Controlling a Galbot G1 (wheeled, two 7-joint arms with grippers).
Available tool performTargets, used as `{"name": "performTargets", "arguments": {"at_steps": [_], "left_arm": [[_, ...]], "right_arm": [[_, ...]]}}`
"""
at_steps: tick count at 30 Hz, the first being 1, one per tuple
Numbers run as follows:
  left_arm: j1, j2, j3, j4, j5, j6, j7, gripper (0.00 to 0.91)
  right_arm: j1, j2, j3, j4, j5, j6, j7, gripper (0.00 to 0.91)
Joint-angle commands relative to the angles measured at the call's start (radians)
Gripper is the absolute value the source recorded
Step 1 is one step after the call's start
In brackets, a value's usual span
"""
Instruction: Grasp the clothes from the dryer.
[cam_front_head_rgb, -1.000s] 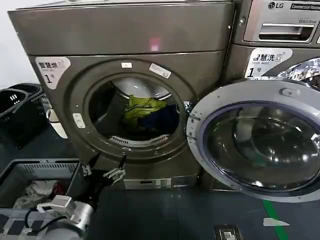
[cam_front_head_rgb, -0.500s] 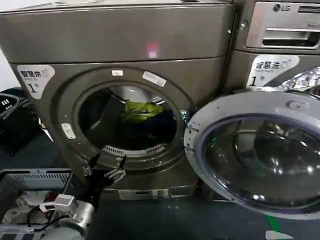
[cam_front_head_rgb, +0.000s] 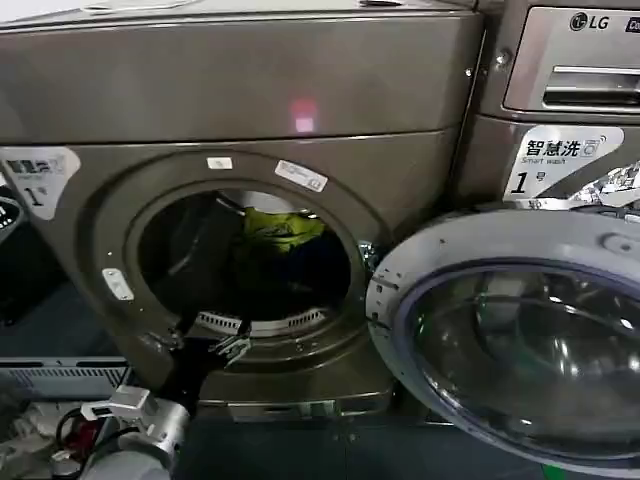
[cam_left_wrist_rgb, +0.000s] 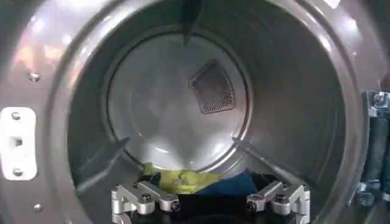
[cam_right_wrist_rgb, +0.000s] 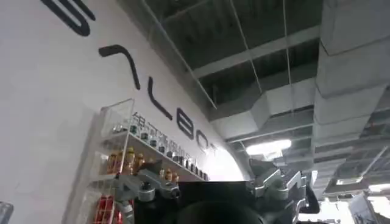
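With our left gripper released at the dryer rim, lower left of frame, we risk clipping the lip (clothes lie deep, center) while the right gripper idles, fingers spread.

The head camera looked down at the dryer close up, the left wrist camera peered into its drum, and the right wrist camera faced the ceiling.
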Motion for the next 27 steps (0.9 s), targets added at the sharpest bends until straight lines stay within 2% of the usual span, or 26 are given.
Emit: {"name": "performTargets", "arguments": {"at_steps": [1, 11, 15, 19, 27], "left_arm": [[-0.001, 0.000, -0.003, 0.000, -0.001, 0.000, 0.001, 0.907], [-0.008, -0.001, -0.005, 0.007, -0.003, -0.003, 0.003, 0.907], [-0.062, 0.024, -0.018, 0.055, -0.047, -0.025, 0.003, 0.907], [-0.286, 0.042, 0.006, 0.210, -0.095, -0.069, -0.006, 0.907], [-0.526, 0.018, 0.114, 0.522, -0.092, -0.121, -0.034, 0.907]], "right_arm": [[0.001, 0.001, -0.001, 0.000, -0.001, 0.001, 0.000, 0.907], [0.004, 0.008, -0.005, 0.010, -0.004, -0.008, -0.019, 0.907], [-0.003, 0.007, 0.006, 0.016, -0.018, -0.028, -0.030, 0.907], [0.003, 0.012, -0.006, 0.025, -0.024, -0.022, -0.026, 0.907], [-0.001, 0.019, -0.001, 0.027, -0.024, -0.014, -0.030, 0.907]]}}
